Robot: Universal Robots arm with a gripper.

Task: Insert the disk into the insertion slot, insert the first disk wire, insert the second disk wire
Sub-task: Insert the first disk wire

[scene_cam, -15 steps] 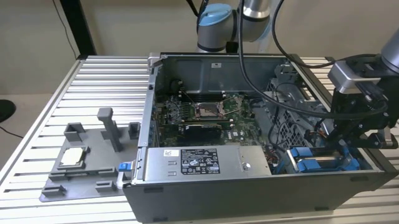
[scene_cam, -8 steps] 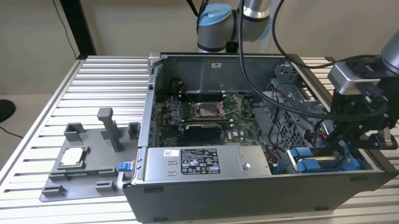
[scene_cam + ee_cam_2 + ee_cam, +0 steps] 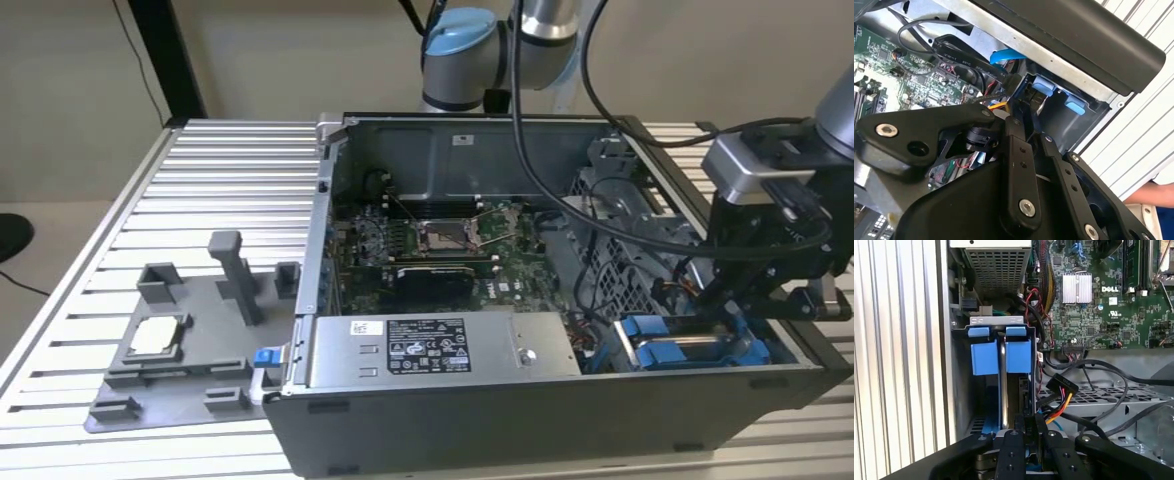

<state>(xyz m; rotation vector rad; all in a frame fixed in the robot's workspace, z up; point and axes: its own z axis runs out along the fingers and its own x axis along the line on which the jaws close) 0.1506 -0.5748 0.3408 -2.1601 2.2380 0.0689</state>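
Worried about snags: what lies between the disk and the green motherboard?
Loose red and black wires hang between the disk and the motherboard, as the first wrist view shows.

slot (image 3: 996, 321): cables (image 3: 1064, 390) crowd motherboard (image 3: 1089, 315) side | case wall (image 3: 943, 365) close on other | open from above

bright blue disk carrier (image 3: 986, 358), green circuit board (image 3: 1104, 315), black claw (image 3: 1031, 421), ribbed silver table (image 3: 227, 190)

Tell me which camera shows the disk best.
The first wrist view: the disk stands edge-on in the insertion slot, both blue tabs clear. The exterior view shows its blue carrier top; the second wrist view, two blue tabs.
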